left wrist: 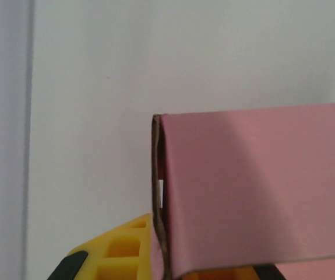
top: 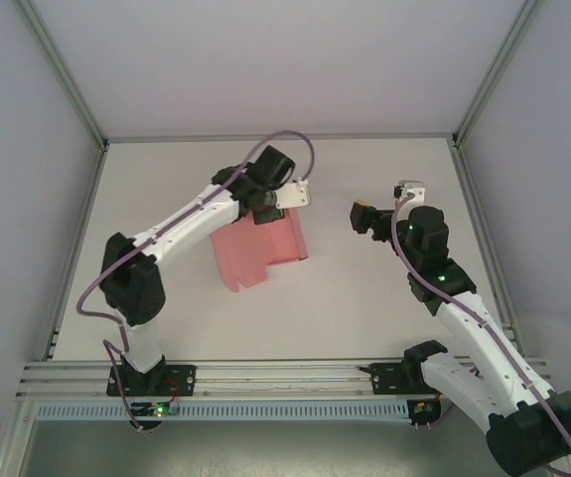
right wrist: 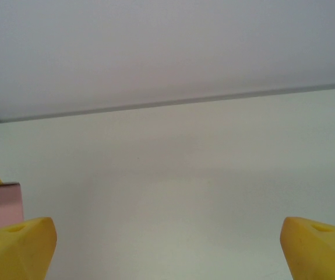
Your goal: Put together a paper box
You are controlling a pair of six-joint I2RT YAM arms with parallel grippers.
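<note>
The white table [top: 364, 308] carries both arms at its near edge, the left arm [top: 181, 224] reaching inward over the middle and the right arm [top: 464, 318] bent toward it from the other side. The paper box [top: 260, 248], a partly folded pink sleeve, is left of the table's centre, just below the left wrist. The left gripper [top: 268, 204] is clamped on the box's far edge, while the right gripper [right wrist: 167, 245] has its jaws spread wide with nothing between them, off to the box's right and clear of it.
</note>
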